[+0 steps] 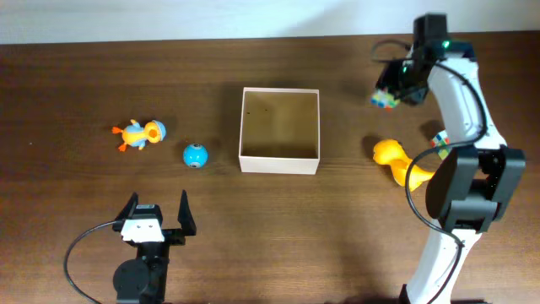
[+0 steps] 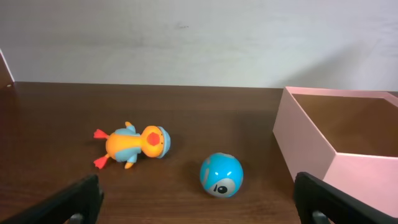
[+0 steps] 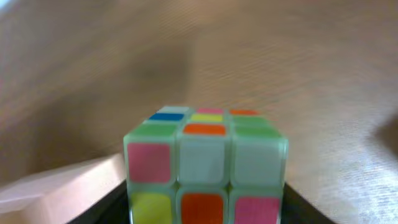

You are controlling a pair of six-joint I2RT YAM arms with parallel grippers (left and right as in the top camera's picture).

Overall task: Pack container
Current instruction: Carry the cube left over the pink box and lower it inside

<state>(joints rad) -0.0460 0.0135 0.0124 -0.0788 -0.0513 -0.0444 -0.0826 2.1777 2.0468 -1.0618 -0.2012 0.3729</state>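
The container [image 1: 279,161] is a square open box with white walls and a tan inside, at the table's middle; its wall shows in the left wrist view [image 2: 311,149] and its corner in the right wrist view [image 3: 56,190]. My right gripper [image 1: 386,99] is shut on a puzzle cube [image 3: 205,165] with coloured squares and holds it above the table, right of the container. My left gripper [image 1: 157,216] is open and empty near the front edge. A blue ball [image 1: 195,155] [image 2: 221,175] and an orange-and-blue duck toy [image 1: 140,134] [image 2: 132,144] lie left of the container.
A yellow toy [image 1: 396,157] lies right of the container, partly under the right arm. A small multicoloured thing [image 1: 440,138] shows beside that arm. A pale wall runs along the table's far edge.
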